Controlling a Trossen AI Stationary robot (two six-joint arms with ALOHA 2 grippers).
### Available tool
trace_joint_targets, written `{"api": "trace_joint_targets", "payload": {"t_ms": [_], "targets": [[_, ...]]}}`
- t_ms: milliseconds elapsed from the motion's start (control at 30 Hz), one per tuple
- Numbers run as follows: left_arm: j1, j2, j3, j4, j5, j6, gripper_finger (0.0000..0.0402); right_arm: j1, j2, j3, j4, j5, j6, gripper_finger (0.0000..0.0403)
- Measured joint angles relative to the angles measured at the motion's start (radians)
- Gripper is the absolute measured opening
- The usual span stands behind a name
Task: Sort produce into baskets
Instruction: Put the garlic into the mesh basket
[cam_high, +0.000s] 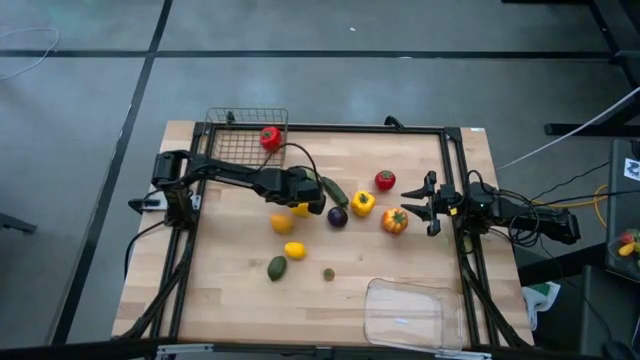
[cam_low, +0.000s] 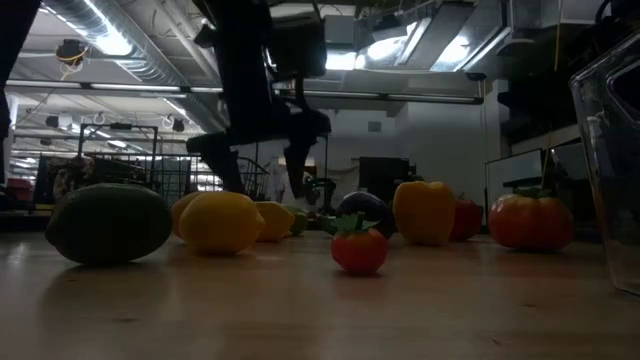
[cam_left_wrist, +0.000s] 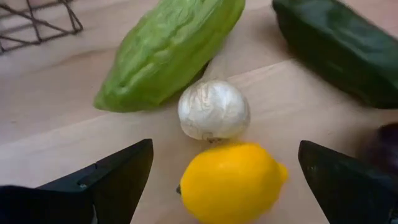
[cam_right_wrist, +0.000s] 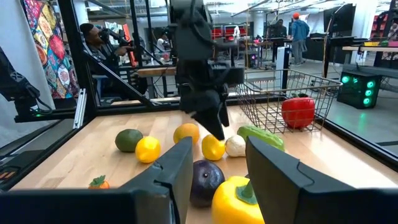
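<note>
Left gripper (cam_left_wrist: 217, 180): I'm seeing it hovering spread wide over the yellow lemon (cam_left_wrist: 231, 182), grasping nothing.
Right gripper (cam_high: 420, 203): waiting released beside the orange tomato (cam_high: 394, 221).
Wire basket (cam_high: 240, 135): holding 1 red pepper (cam_high: 270, 138).

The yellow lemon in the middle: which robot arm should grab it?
Left. Its open end effector hangs right over the lemon, fingers either side. The right end effector waits open near the table's right edge, beside the peppers, farther off.
</note>
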Motion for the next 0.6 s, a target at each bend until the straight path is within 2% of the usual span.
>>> {"api": "trace_joint_targets", "payload": {"t_ms": [433, 600], "targets": [[0.031, 0.096, 0.0, 0.09, -0.001, -0.052, 0.0394, 0.0, 0.0, 0.0, 0.001, 0.001, 0.0, 0.0147], [0.043, 0.113, 0.0, 0.096, -0.008, -0.046, 0.0365, 0.0, 0.0, 0.0, 0.0, 0.002, 0.0, 0.0147]]}}
